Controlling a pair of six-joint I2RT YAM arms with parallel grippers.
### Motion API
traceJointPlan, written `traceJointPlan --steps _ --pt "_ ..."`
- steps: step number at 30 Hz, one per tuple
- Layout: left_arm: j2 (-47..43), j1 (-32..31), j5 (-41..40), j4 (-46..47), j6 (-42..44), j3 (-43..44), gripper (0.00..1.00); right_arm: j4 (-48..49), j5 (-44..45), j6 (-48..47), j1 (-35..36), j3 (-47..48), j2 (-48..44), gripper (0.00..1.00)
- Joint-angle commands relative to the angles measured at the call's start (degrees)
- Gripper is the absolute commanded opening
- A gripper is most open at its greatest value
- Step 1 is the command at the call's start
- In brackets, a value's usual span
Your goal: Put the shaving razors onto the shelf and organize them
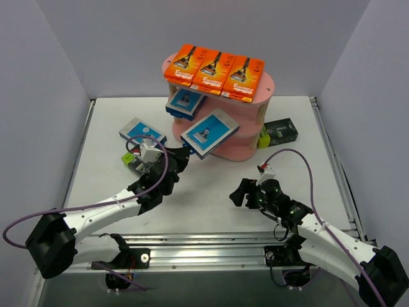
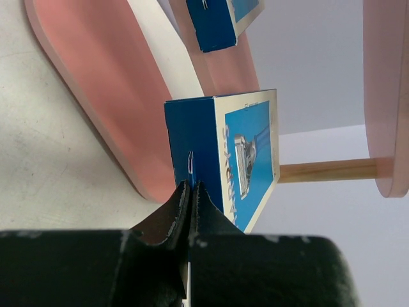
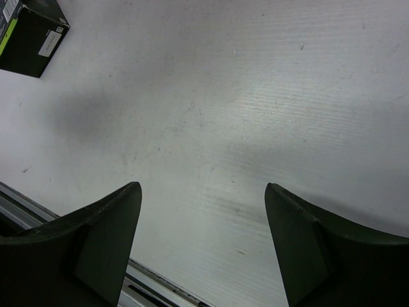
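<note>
my left gripper, pressed together on the edge of a flat blue-and-white cardboard razor pack, holds it tilted just before the pink oval-boarded shelf with pale wooden posts; i judge it should be levelled and slid in beside the blue pack on the middle board before release. my right gripper hangs spread and empty over the white table. the count: three bright orange packs on the top board, three blue-and-white, two black-and-lime packs on the table, one partly hidden.
</note>
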Motion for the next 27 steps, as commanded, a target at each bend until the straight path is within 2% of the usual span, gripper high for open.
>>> traceJointPlan --steps 1,15,19,27 --pt "2.0 -0.4 -3.5 7.8 -0.5 2.9 0.02 1.0 -0.4 -0.6 -0.1 1.2 -0.3 0.74" --pt "11.5 -2.5 -9.7 23.4 1.5 5.2 0.02 2.6 -3.6 -1.6 -0.1 1.2 1.9 0.74" --pt "15.0 -3.5 -10.6 29.8 5.8 6.4 0.02 2.7 -3.8 -1.6 -0.1 1.1 1.9 0.74" --pt "20.5 -5.0 -14.6 36.2 4.6 6.8 0.02 2.9 -4.3 -1.5 -0.2 0.9 1.4 0.74"
